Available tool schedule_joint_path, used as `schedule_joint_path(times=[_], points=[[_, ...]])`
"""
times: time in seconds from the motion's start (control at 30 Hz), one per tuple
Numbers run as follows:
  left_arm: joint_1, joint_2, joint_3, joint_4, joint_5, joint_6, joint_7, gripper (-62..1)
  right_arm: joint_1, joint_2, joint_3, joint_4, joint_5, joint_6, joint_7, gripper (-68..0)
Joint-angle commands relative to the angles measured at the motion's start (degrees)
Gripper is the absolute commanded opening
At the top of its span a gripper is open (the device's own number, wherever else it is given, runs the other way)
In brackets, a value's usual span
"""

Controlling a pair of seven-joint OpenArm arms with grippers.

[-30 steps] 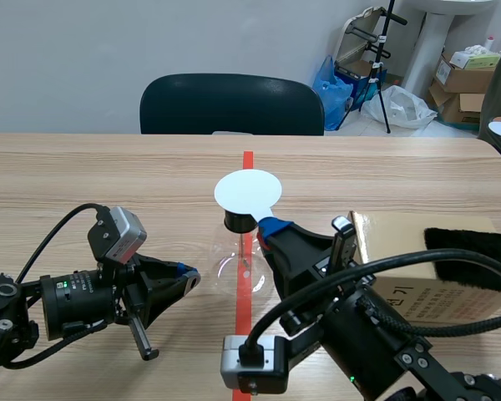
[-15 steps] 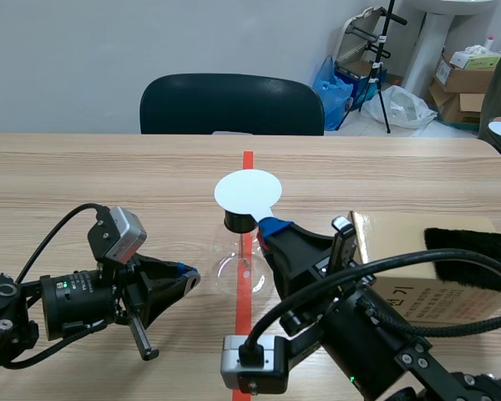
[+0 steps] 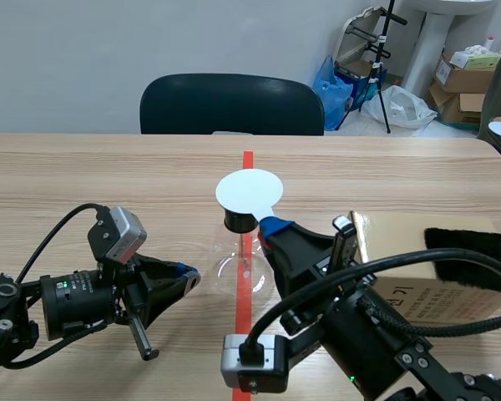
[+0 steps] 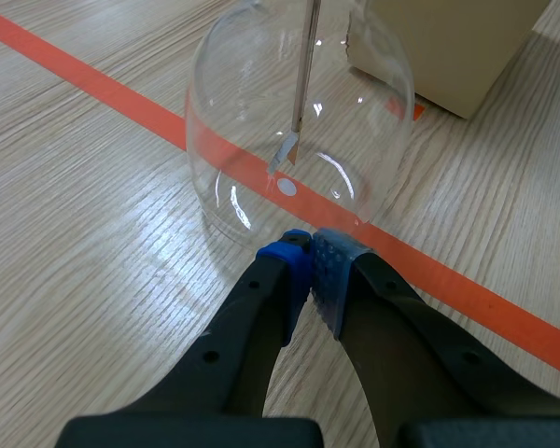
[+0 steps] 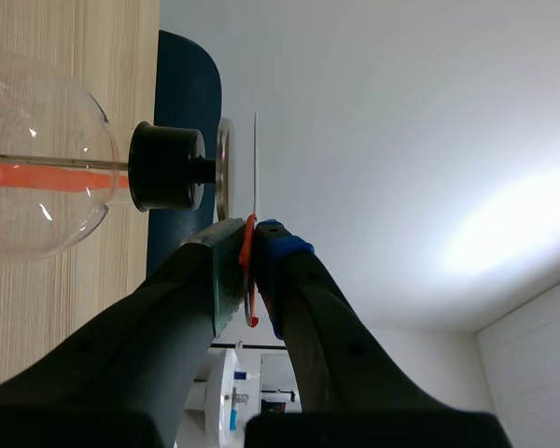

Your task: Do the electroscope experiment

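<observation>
The electroscope is a clear glass flask (image 3: 244,269) with a black stopper (image 3: 238,220), standing on the orange tape line. In the left wrist view its rod and foil leaf (image 4: 286,151) hang inside the flask (image 4: 252,187). My left gripper (image 3: 189,276) is shut on nothing, and its fingertips (image 4: 310,266) lie just short of the flask's base. My right gripper (image 5: 250,233) is shut on the red handle (image 5: 249,280) of a thin white disc (image 3: 249,190). It holds this disc (image 5: 256,159) close over the electroscope's metal top plate (image 5: 224,168).
A cardboard box (image 3: 417,276) with a black furry cloth (image 3: 472,244) on top stands to the right of the flask, behind my right arm. A dark chair (image 3: 231,104) stands at the table's far edge. Boxes and bags lie on the floor beyond.
The white disc has shifted a hair to the right over the stopper. Both arms look otherwise unmoved.
</observation>
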Motion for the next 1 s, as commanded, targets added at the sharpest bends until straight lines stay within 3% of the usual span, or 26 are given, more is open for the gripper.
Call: schedule_joint_path(times=[0.0,0.7,0.97], points=[[-0.15,-0.2,-0.59,1.55,-0.55,-0.31,-0.79,-57.8,1.44,0.74,0.22,0.44,-0.17,-0.61,-1.05,-66.5],[-0.15,-0.2,-0.59,1.55,-0.55,-0.31,-0.79,-57.8,1.42,0.74,0.22,0.44,-0.15,-0.61,-29.2,-66.5],[-0.15,-0.22,-0.59,1.55,-0.55,-0.31,-0.79,-57.8,1.42,0.74,0.22,0.44,0.94,-0.61,-31.39,-66.5]])
